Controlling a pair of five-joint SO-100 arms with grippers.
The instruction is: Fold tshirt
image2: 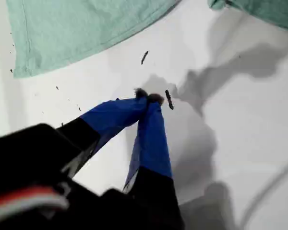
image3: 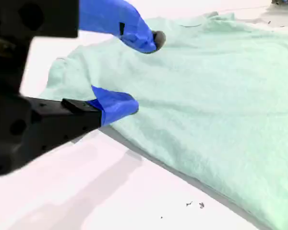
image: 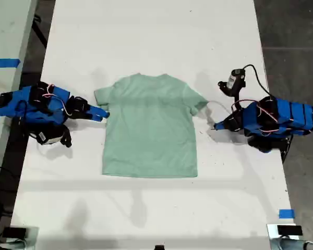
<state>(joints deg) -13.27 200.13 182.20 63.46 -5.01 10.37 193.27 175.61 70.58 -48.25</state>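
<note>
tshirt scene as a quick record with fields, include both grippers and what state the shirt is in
tshirt: pale mint green, spread flat and unfolded, collar toward the exterior view's top
table: white, bare around the shirt
my first gripper: shut, empty, tips over bare table beside the shirt, at the exterior view's right
my second gripper: open, at the shirt's sleeve edge on the exterior view's left, nothing gripped
blue tape: small piece near the table's lower corner at the exterior view's right
folding: not yet started
</note>
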